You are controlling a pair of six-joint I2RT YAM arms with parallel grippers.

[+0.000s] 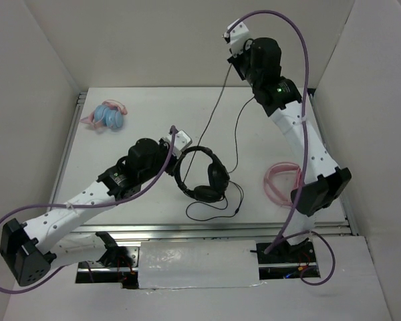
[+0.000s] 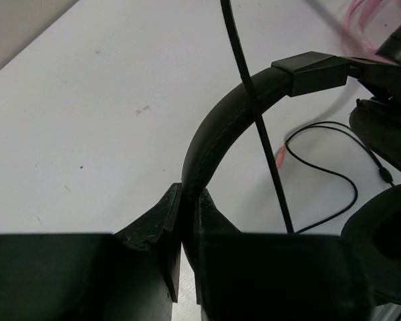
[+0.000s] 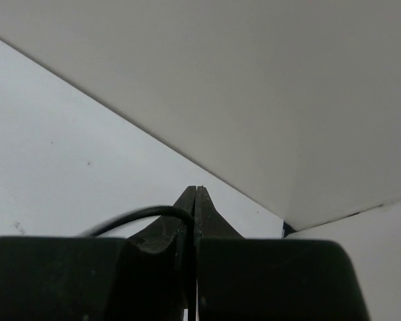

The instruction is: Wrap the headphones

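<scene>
Both fingers [image 2: 157, 231] tight on hdphones [image 2: 220, 127].

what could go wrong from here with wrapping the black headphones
The right fingers pinch the thin cable near their tips, lifted high; more pull could slip it free. The left fingers hold the headphones only by the narrow headband, so they may twist. The slack loop on the table could tangle.

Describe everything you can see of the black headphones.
The black headphones are over-ear, with a thin stitched, leather-looking headband and two padded round earcups. The left gripper is shut on the headband, mid-table. Their thin black cable runs up to the right gripper, shut on it near the back wall; the slack loops on the white table.
</scene>
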